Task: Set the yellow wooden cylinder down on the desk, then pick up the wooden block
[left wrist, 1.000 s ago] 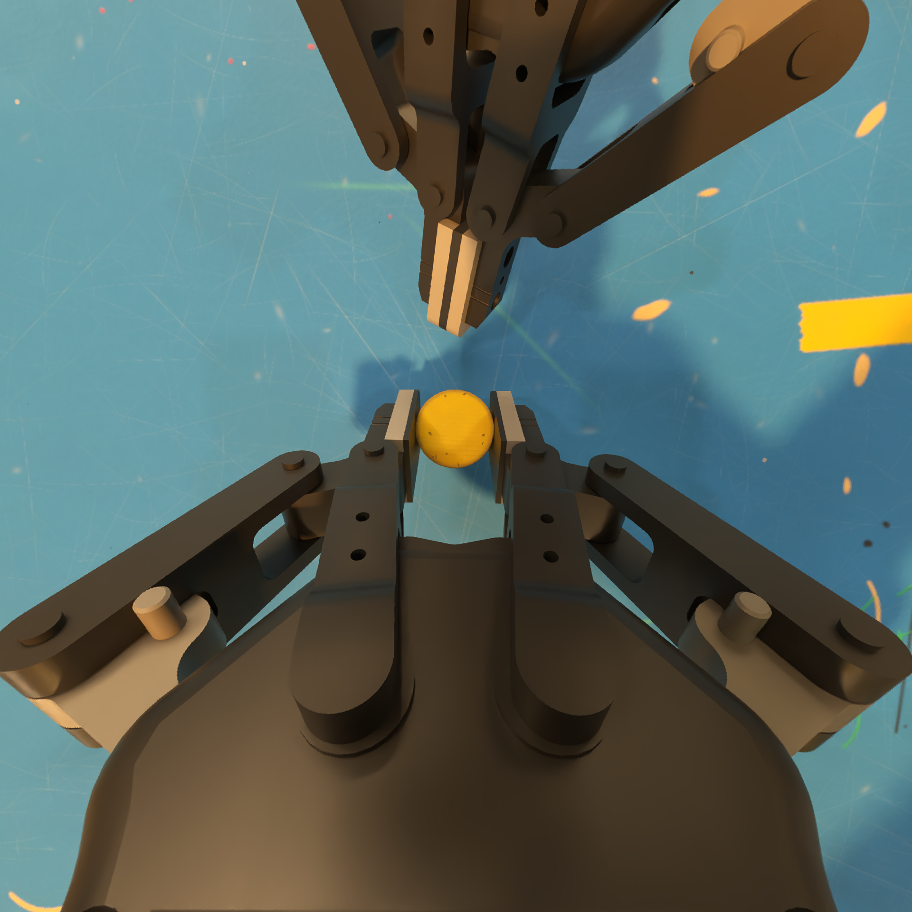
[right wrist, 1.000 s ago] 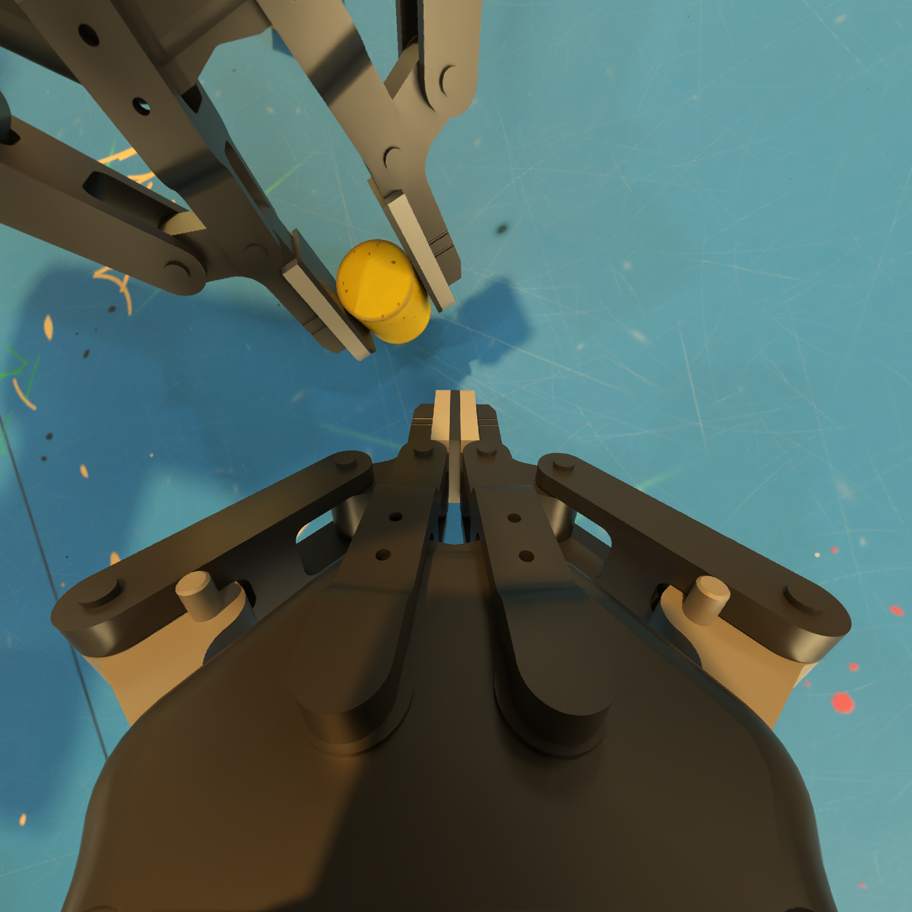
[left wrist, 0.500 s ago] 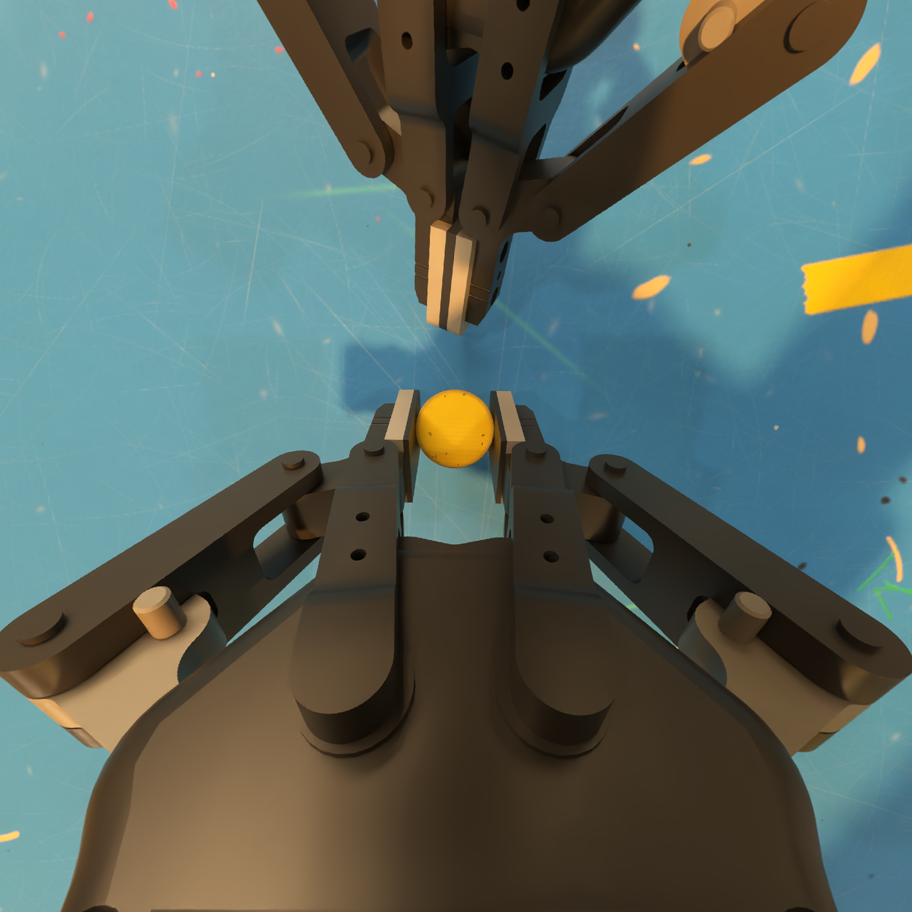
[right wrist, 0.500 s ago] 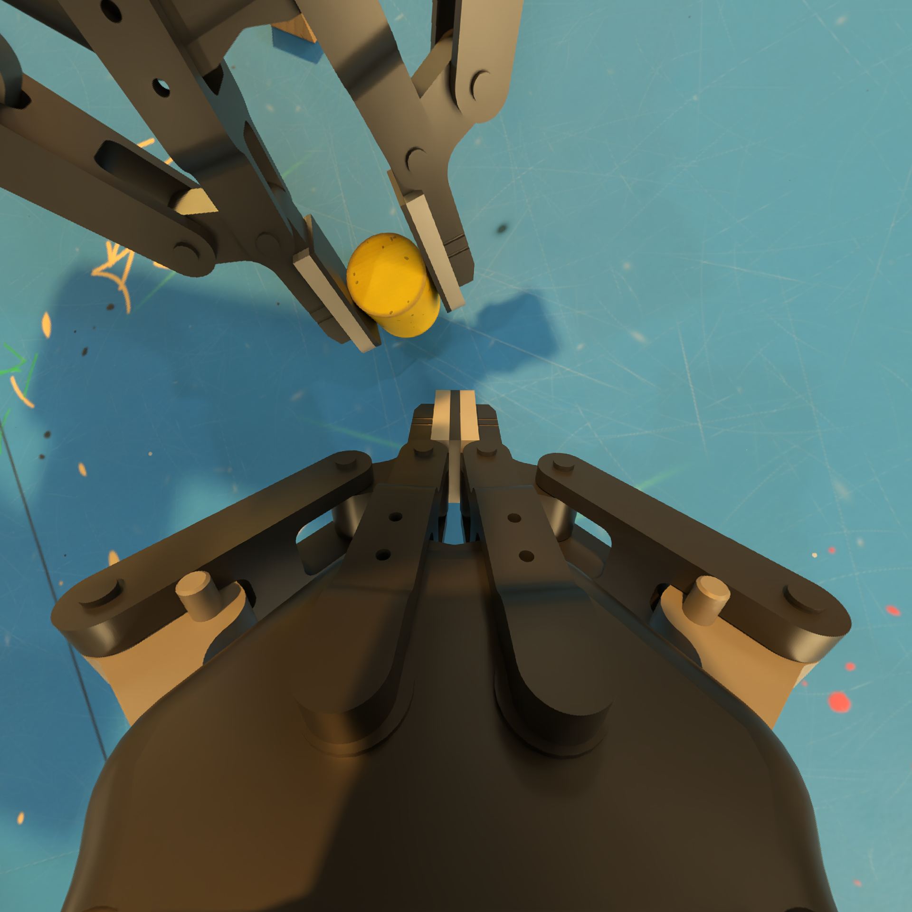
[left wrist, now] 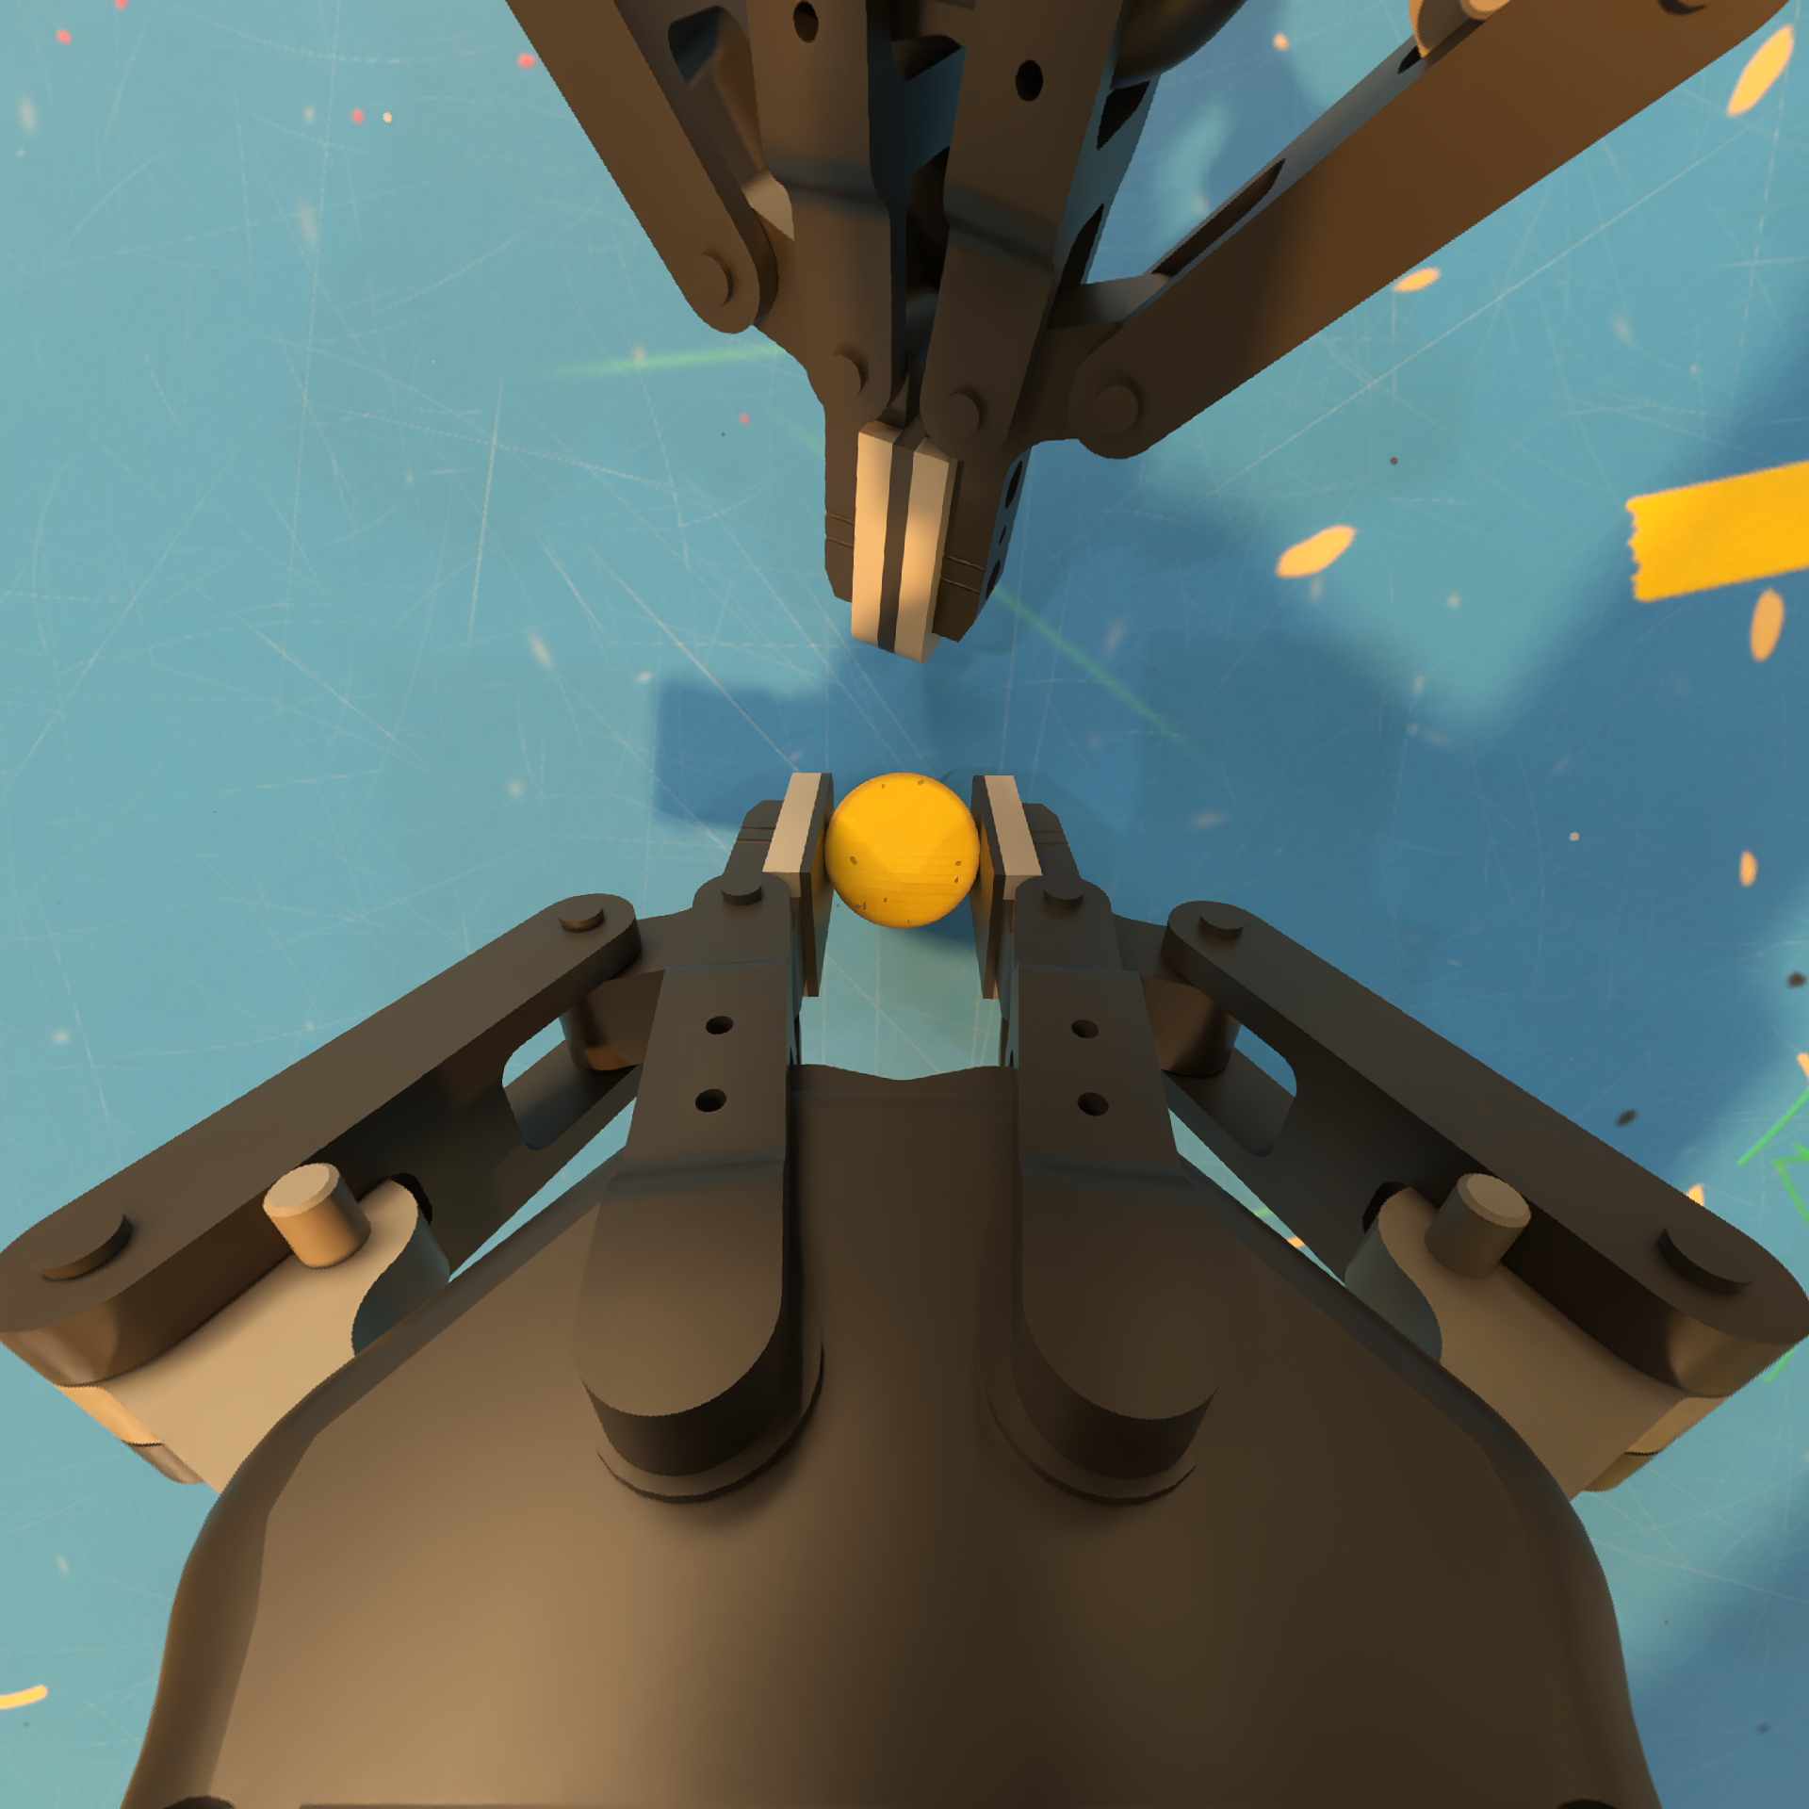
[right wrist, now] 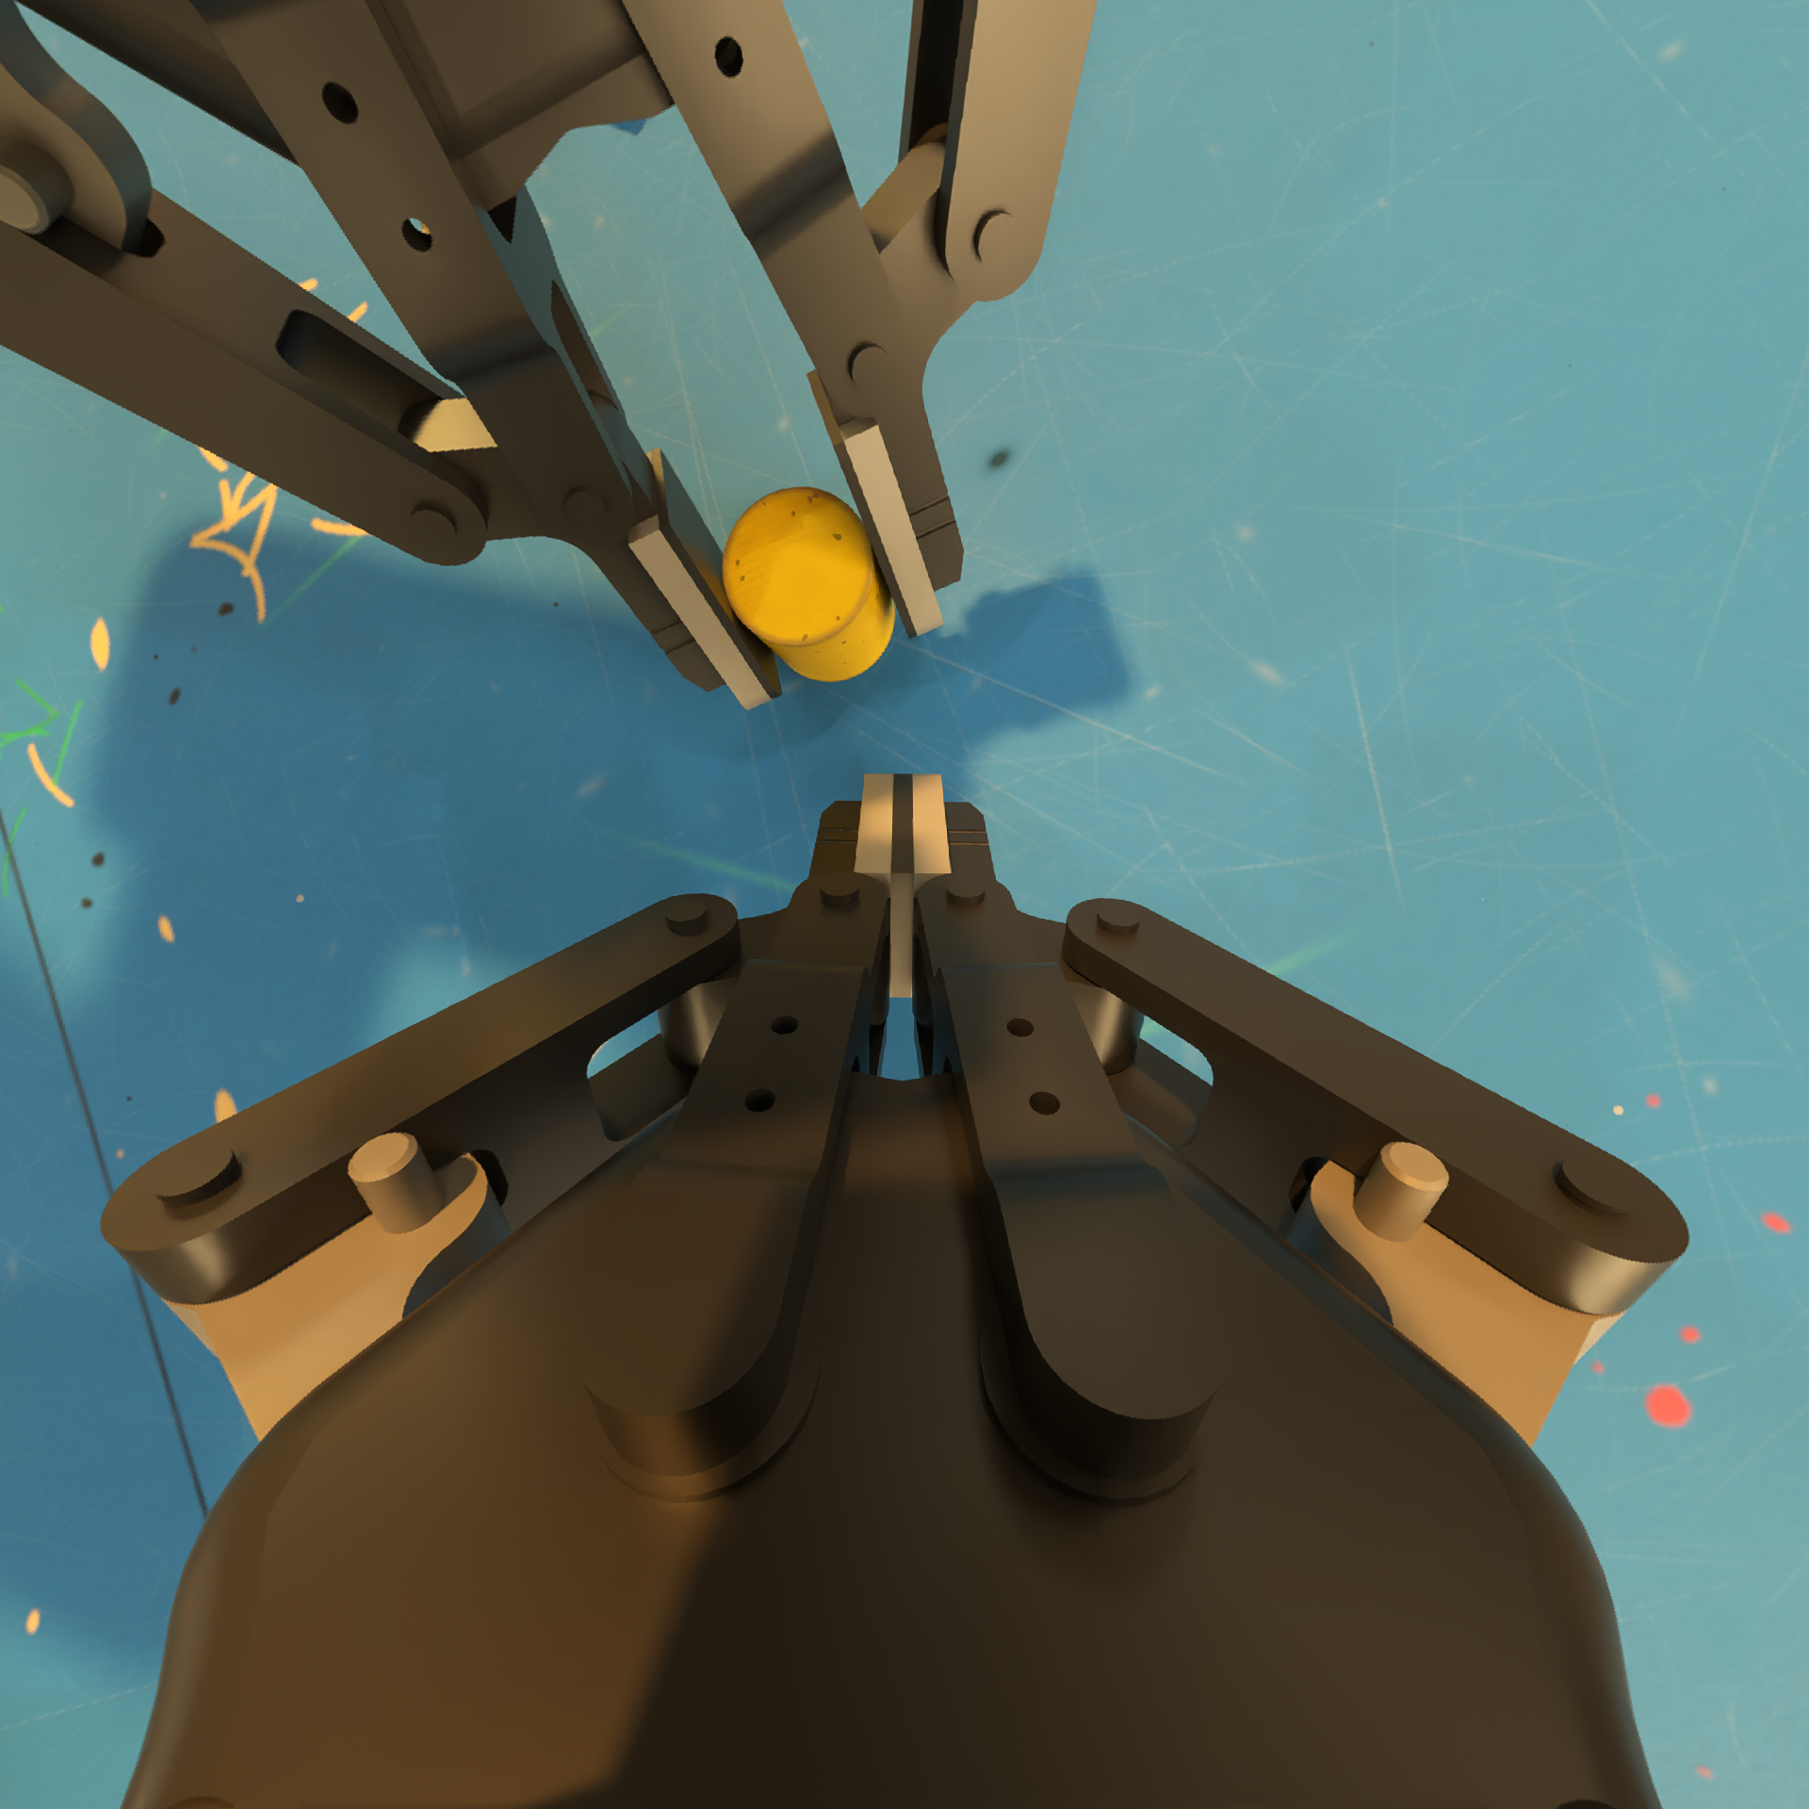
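Almost down: yellow cylinder held upright over the blue desk

Close to the scratched blue desk [left wrist: 294, 548], the left gripper [left wrist: 902, 850] clamps the yellow wooden cylinder [left wrist: 902, 850] between its two pale pads, one pressed on each side. From the left wrist view only the round top face shows, so the piece looks upright. The right wrist view shows its side too [right wrist: 808, 585], with the lower end close to its own shadow; whether it touches the surface cannot be told. The right gripper [right wrist: 902, 822] points at the same patch of desk from the opposite side, its jaws pressed together on nothing, tips near the cylinder but apart from it.

The wooden block is not clearly in view; a sliver of blue and tan behind the left gripper's linkage, at the top of the right wrist view, is too hidden to name. A strip of yellow tape [left wrist: 1723, 529] lies off to one side among paint flecks.

Judging the step: lowering is nearly finished. To do it well, descend straight down until the base rests flat, then part the pads evenly and lift vertically so neither pad drags or tips the piece. The empty right gripper sits close, so it should hold clear until the release is complete
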`<action>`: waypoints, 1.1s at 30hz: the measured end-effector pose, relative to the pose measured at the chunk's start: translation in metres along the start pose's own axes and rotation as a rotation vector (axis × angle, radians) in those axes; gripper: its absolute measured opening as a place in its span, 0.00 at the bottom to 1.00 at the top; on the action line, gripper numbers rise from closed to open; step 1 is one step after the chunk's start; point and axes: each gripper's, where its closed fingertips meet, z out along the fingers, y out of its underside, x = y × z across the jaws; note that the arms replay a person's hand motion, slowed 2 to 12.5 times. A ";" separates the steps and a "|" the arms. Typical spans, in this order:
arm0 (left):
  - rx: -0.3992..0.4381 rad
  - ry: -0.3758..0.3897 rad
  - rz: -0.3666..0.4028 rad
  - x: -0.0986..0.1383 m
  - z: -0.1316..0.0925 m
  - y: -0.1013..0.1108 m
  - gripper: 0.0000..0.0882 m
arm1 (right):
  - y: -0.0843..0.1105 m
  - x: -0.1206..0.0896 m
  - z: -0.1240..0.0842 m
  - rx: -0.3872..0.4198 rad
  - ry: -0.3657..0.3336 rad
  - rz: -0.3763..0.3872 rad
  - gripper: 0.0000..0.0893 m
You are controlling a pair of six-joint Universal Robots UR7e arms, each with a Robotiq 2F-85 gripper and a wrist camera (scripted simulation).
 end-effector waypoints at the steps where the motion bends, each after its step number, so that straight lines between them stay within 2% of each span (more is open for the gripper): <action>1: 0.001 0.001 0.000 0.000 0.000 0.000 0.28 | 0.000 0.000 0.000 0.001 -0.001 0.000 0.00; 33: 0.015 0.004 0.063 -0.002 0.003 0.004 0.28 | -0.004 -0.001 -0.002 0.037 -0.045 0.002 0.00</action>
